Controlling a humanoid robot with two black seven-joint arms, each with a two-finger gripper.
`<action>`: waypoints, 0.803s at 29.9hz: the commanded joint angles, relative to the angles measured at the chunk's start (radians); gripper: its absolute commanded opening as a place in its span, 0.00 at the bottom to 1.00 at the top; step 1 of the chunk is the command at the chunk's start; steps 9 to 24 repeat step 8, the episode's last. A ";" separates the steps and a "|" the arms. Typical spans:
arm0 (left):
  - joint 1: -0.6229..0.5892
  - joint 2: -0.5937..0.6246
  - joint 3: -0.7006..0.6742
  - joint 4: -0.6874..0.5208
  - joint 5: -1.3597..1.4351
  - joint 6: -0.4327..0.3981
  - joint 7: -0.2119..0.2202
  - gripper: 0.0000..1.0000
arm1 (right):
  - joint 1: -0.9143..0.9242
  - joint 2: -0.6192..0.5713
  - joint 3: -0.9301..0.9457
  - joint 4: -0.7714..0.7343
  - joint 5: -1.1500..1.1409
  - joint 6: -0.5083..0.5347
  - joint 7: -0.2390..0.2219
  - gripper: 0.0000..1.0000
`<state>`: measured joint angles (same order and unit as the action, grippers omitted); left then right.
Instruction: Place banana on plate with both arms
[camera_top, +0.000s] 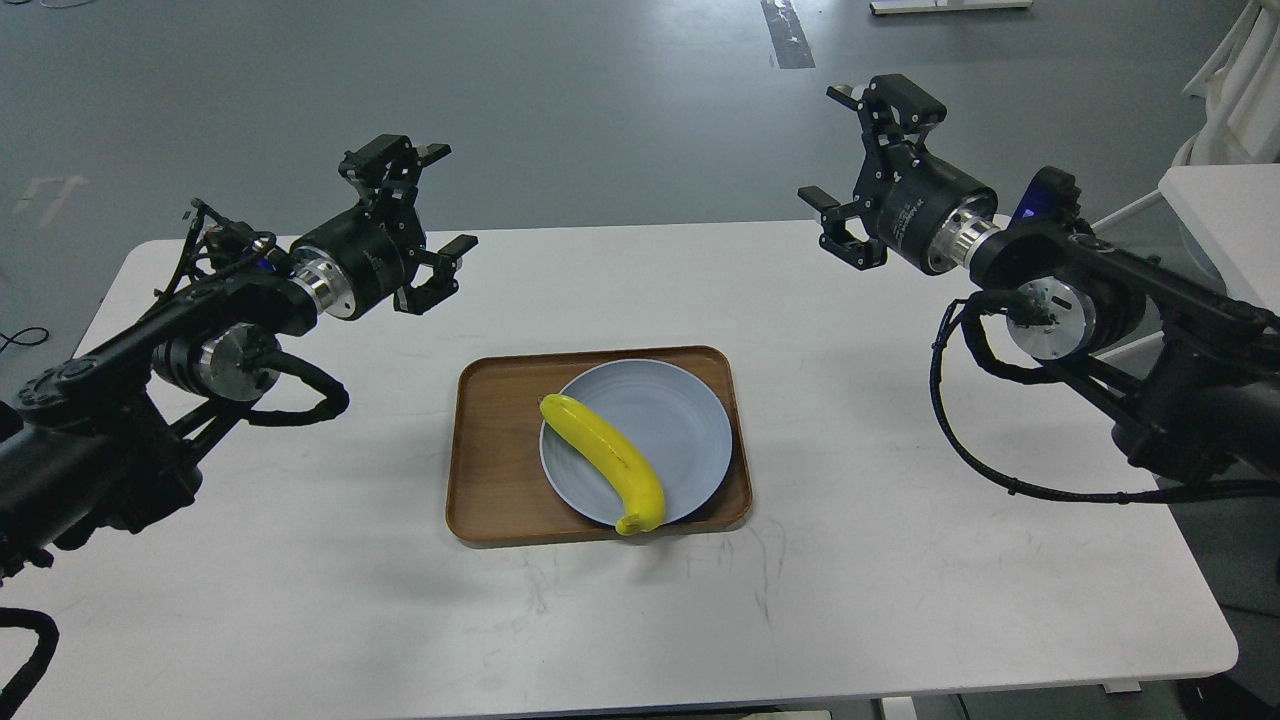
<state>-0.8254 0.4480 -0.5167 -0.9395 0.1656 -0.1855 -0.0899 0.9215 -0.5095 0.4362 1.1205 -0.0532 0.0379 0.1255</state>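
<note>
Item: banana (606, 460) on plate (680, 420), both claws clear.

You have bare white desk (900, 560) on every side of the wooden tray (490, 450), which sits mid-desk, well in from the edges. Your left claw (438, 205) and right claw (832, 150) hang raised over the far side, fingers spread, holding nothing. The banana lies diagonally across the plate's left half, its near tip overhanging the rim, well apart from both claws, between them.

Bright yellow banana (606, 458), pale blue-grey plate (668, 415), brown wooden tray (497, 455), white table (900, 540)
</note>
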 joint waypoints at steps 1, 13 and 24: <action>0.000 0.006 0.001 0.001 0.005 -0.008 -0.001 0.98 | -0.015 0.000 -0.002 0.007 0.001 0.000 0.000 1.00; 0.000 0.009 -0.002 -0.001 0.002 -0.008 0.001 0.98 | -0.021 0.000 0.016 0.012 0.001 0.002 0.008 1.00; 0.000 0.009 -0.002 -0.001 0.002 -0.008 0.001 0.98 | -0.021 0.000 0.016 0.012 0.001 0.002 0.008 1.00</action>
